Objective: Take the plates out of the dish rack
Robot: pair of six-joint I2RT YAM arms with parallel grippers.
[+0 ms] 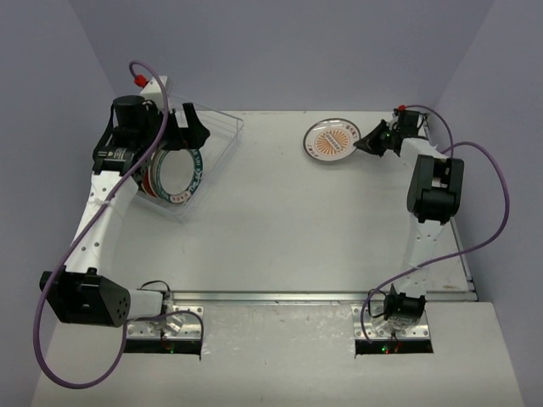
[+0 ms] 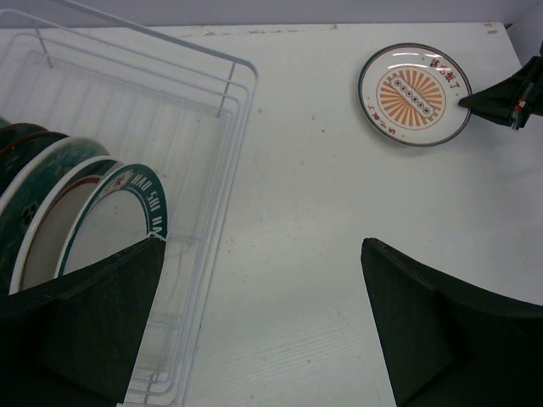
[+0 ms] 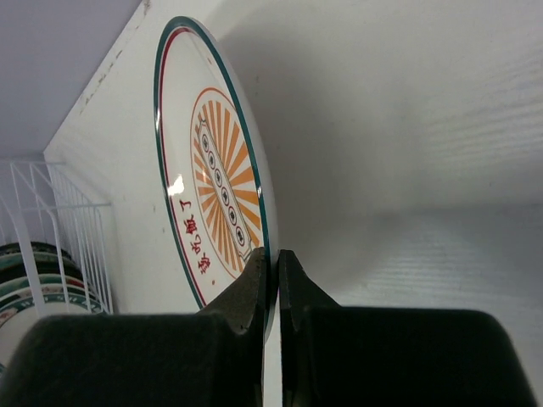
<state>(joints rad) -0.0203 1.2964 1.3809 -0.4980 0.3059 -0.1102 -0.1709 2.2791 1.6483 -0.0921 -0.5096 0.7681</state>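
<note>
Right jaws pinched shut on rim of sunburst plate (image 1: 333,140), which tilts just above bench (image 1: 297,237), upper centre of top view. Left jaws spread wide, empty, over plates (image 1: 174,174) standing in rack (image 1: 222,136), upper left. Step, likely: sunburst plate going down, release pending. Next: right lets go; left straddles nearest rim, closes, lifts clear of slots.

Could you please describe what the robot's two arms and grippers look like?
The left arm and right arm have white links and bulky black joint housings. A purple cable loops along each. The left gripper and right gripper have matte black, wedge-shaped fingers.
</note>
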